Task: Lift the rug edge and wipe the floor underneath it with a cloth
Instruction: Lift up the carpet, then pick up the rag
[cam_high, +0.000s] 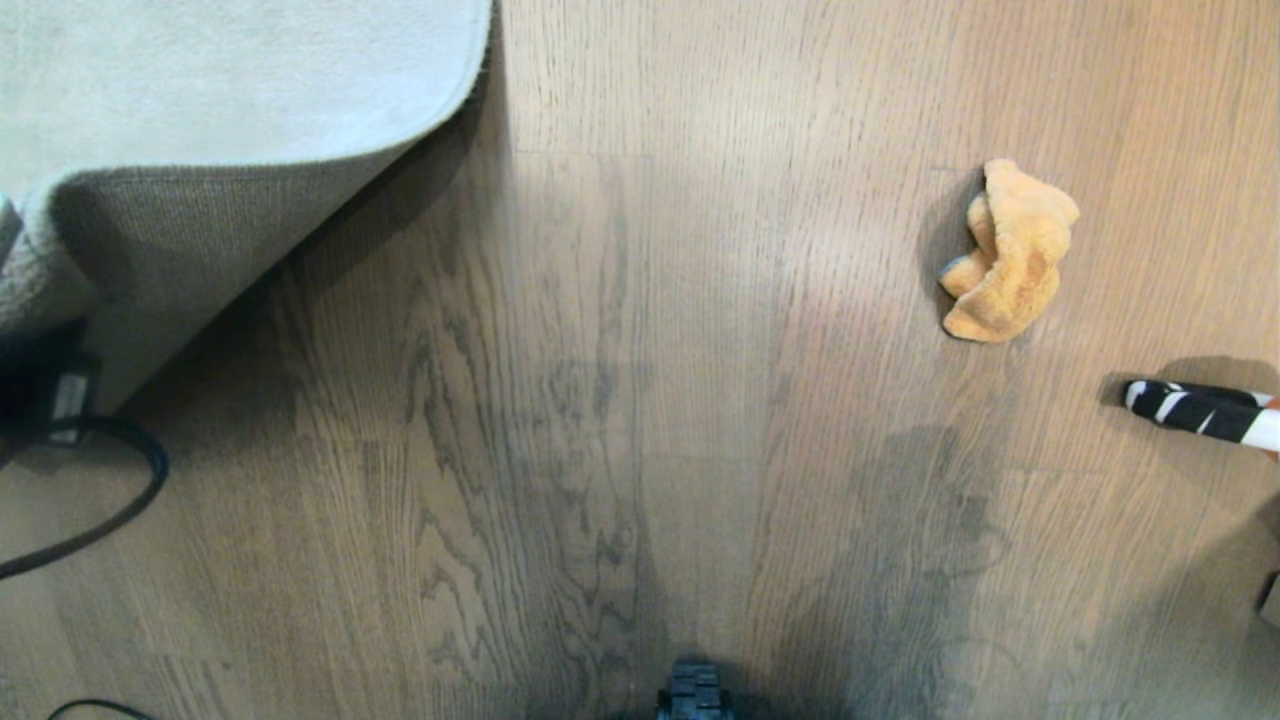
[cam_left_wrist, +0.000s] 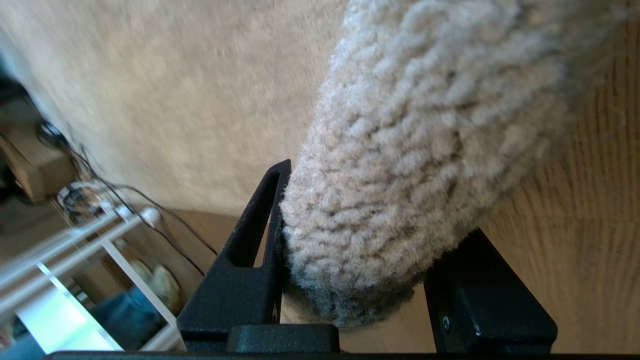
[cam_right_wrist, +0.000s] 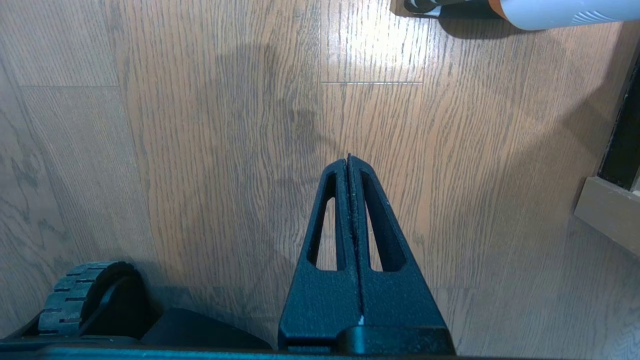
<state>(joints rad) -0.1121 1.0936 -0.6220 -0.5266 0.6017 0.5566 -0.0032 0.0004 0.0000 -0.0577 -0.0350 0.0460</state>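
Black fingers (cam_left_wrist: 250, 260) of the left gripper (cam_left_wrist: 350, 260) pinch the thick woolly edge of the rug (cam_left_wrist: 420, 150), which fills the gap between them. From this grip the rug corner hangs raised, its tan woven backing (cam_high: 190, 240) turned outward. Far to the right of the grip, the cloth (cam_high: 1010, 255) lies crumpled on bare planks, apart from the rug. The right gripper (cam_right_wrist: 349, 165) hangs over the floor with its fingers pressed together, holding nothing.
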